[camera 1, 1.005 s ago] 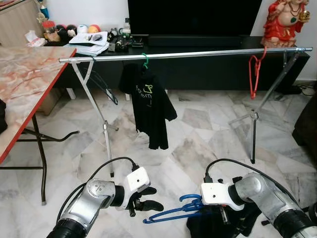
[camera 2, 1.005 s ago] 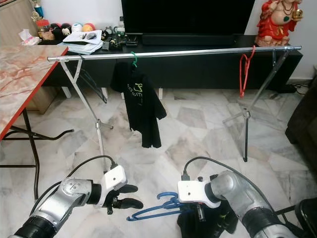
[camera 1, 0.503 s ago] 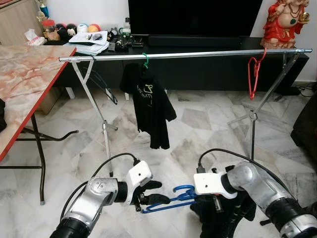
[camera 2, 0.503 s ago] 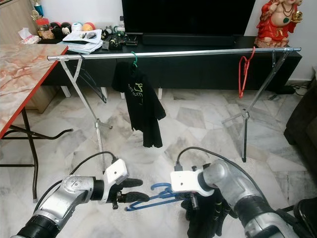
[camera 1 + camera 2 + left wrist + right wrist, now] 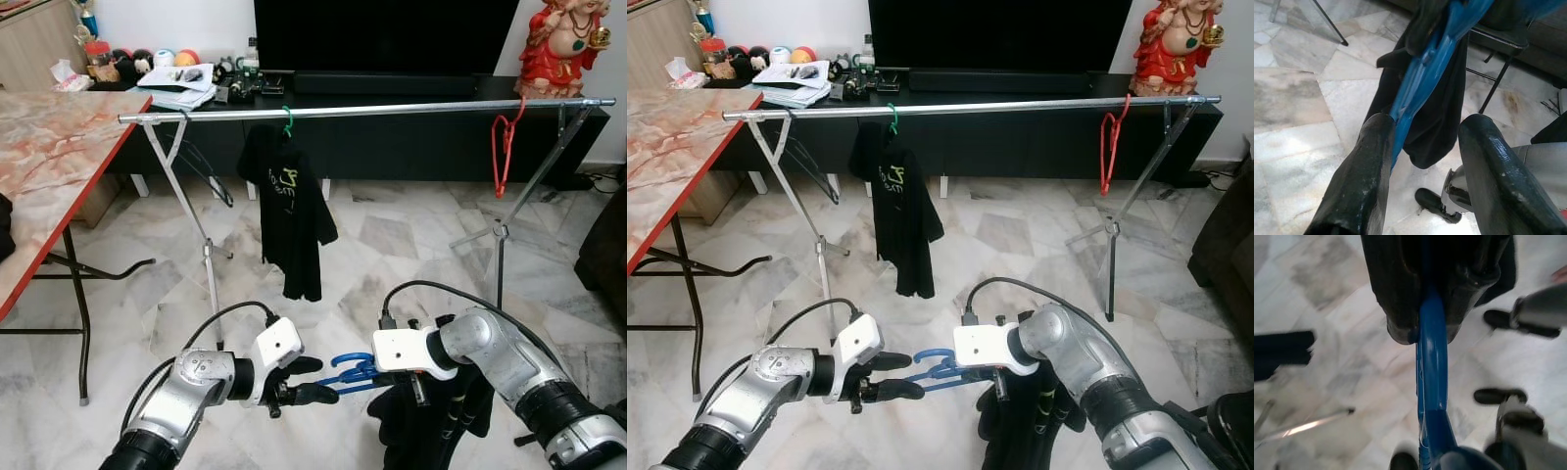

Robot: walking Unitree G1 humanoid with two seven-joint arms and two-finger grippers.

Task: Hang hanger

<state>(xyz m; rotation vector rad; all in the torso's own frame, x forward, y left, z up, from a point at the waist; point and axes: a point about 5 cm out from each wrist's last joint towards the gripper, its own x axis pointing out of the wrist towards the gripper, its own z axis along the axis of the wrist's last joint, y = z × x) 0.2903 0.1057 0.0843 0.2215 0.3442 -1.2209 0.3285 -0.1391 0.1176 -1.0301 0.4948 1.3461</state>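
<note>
My right gripper (image 5: pixel 1427 328) is shut on a blue hanger (image 5: pixel 355 373) that carries a black garment (image 5: pixel 431 423), held low over the marble floor. My left gripper (image 5: pixel 312 380) is open, and the hanger's near end lies between its fingers. In the left wrist view the blue hanger (image 5: pixel 1420 83) touches one black finger (image 5: pixel 1369 161) while the other finger (image 5: pixel 1488 161) stands apart. The silver clothes rail (image 5: pixel 392 108) runs across the room well above and beyond both grippers.
A black shirt (image 5: pixel 292 211) on a green hanger and a bare red hanger (image 5: pixel 504 147) hang on the rail. A marble-topped folding table (image 5: pixel 49 157) stands at the left. The rail's slanted legs (image 5: pixel 201 245) and a dark TV console (image 5: pixel 411 137) stand ahead.
The right gripper has lifted the blue hanger and carried it left toward the left gripper. The left gripper's fingers now straddle the hanger's end. The hanging black shirt has turned on the rail.
</note>
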